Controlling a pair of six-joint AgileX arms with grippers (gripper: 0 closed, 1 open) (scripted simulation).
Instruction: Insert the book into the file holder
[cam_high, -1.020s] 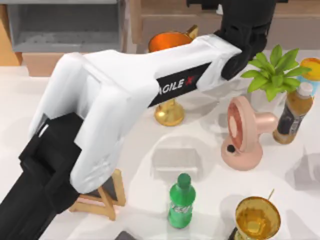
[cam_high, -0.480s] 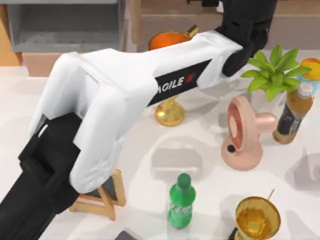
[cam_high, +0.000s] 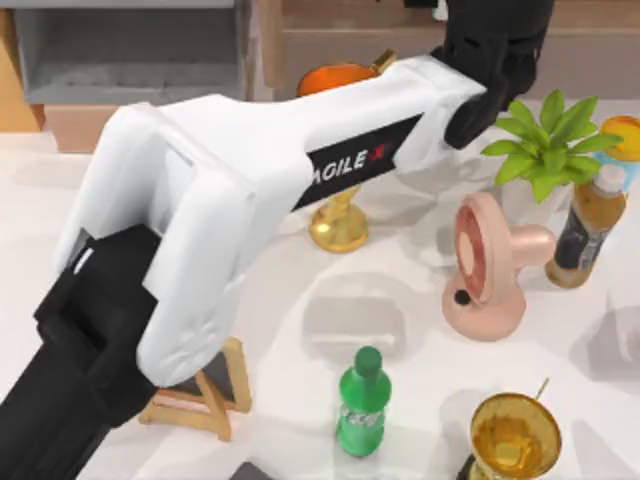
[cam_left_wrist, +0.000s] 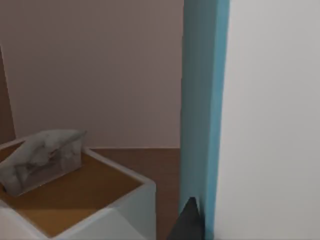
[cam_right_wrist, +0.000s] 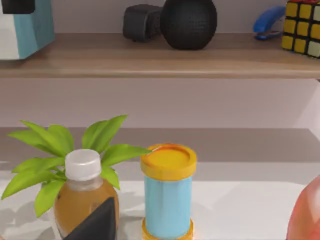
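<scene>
At the bench's far left corner the file holder (cam_high: 130, 50) is seen, open side up. The left gripper (cam_left_wrist: 187, 220) is clamped on the book (cam_left_wrist: 202, 100) (teal spine upright in the left wrist view) out past the far edge, well right of the holder. The book should be kept vertical and aligned with the walls before being lowered. The right gripper's state cannot be told.

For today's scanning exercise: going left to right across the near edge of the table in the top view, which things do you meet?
Wooden stand → green bottle → gold cup.
</scene>
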